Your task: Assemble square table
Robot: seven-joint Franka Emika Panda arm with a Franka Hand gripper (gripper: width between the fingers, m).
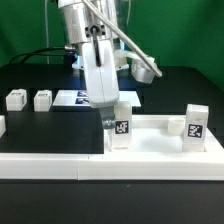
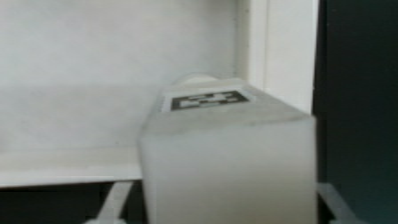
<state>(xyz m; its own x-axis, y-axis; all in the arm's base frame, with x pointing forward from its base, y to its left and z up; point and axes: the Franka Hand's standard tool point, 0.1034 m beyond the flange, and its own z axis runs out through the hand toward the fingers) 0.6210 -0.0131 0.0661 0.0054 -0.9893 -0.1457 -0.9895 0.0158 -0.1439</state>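
Leg block (image 2: 222,160) fills the wrist view, blurred, tag on its upper face, lower end cut off by frame edge. Tool (image 1: 111,122) is part-closed, clamped on its sides; fingertips barely show. It stands upright at the tabletop (image 1: 155,142) corner on the exterior view's left; can't tell if seated. 2nd leg (image 1: 195,124) stands upright opp. corner. Marker board (image 1: 70,98) partly hidden behind arm.

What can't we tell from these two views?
- Marker board: exterior view, arm hides part of it.
- Leg foot: wrist view, leg's own body hides it; exterior view, too small to tell if seated in top.
- Fingers: wrist view, blurred, cut by frame edge.
- Far legs: exterior view, tags too small.
- White part: exterior view, cut by that view's left edge.
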